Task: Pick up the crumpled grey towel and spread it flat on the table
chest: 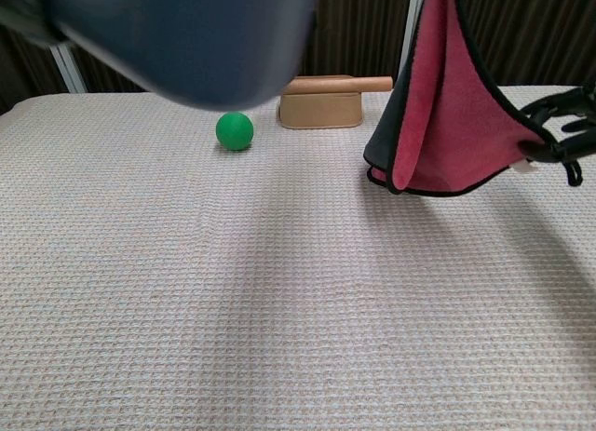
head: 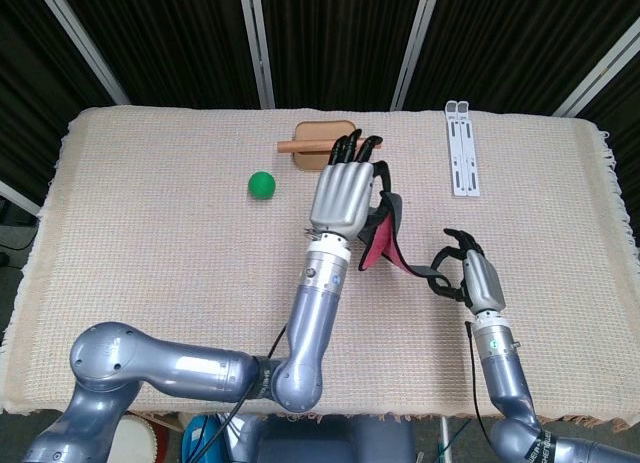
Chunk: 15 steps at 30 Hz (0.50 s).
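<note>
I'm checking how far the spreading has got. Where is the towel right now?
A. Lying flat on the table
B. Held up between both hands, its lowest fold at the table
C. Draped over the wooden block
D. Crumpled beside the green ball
B: the towel hangs stretched between the left hand and the right hand.

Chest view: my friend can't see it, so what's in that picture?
A pink towel with a dark edge hangs lifted above the woven table cover, its right corner pinched by the right hand. Behind sit a green ball and a wooden block.
</note>
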Tool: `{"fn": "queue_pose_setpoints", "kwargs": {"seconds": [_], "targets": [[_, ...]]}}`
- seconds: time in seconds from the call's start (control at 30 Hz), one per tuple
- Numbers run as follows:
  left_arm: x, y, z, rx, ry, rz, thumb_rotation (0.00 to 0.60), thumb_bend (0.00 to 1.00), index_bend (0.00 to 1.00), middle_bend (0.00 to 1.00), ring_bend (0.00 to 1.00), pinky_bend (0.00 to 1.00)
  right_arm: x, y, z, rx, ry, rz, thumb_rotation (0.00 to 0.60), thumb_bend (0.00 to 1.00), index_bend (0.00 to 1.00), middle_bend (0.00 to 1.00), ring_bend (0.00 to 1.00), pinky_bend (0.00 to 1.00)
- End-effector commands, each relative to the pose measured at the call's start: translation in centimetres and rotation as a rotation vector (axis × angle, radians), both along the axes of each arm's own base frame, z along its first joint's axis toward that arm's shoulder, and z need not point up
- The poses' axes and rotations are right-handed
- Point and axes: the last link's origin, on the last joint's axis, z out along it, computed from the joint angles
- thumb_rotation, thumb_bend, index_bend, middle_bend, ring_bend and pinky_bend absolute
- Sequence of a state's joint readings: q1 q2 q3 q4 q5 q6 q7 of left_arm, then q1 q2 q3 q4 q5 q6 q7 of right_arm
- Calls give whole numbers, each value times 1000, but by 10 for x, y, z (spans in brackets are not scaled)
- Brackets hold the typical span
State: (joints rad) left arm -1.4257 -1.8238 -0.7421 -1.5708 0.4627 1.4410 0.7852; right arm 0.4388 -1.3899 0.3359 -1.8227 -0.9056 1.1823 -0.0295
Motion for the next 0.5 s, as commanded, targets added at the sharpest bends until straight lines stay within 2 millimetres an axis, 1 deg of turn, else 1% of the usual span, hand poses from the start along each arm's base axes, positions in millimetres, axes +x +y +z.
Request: {"fn": "queue_pose_setpoints", "kwargs": {"seconds": [0.03, 0.13, 0.17, 0.3, 0.43, 0.5], "targets": [[-37, 7, 23, 36, 13, 7, 600, 607, 692, 137, 0, 0, 9, -9, 12, -47, 13, 21, 600, 545, 738, 161, 0, 61], [-58, 11, 33, 33, 16, 22, 600, 606, 692, 137, 0, 0, 16, -16, 18, -74, 24, 30, 600, 546, 738, 161, 0, 61], [-62, 12, 34, 32, 17, 25, 600, 606, 692, 137, 0, 0, 18, -18, 18, -80, 27, 33, 600, 546, 738, 161, 0, 61], [-88, 18, 42, 33, 30, 44, 600, 606, 693, 138, 0, 0, 30, -33, 22, -117, 48, 43, 600, 546, 738, 161, 0, 61], [-103, 25, 42, 28, 28, 58, 600, 606, 694, 139, 0, 0, 44, -48, 25, -150, 58, 53, 600, 546, 738, 161, 0, 61], [-105, 28, 41, 25, 15, 58, 600, 606, 695, 140, 0, 0, 50, -55, 26, -164, 60, 55, 600, 547, 738, 161, 0, 61]]}}
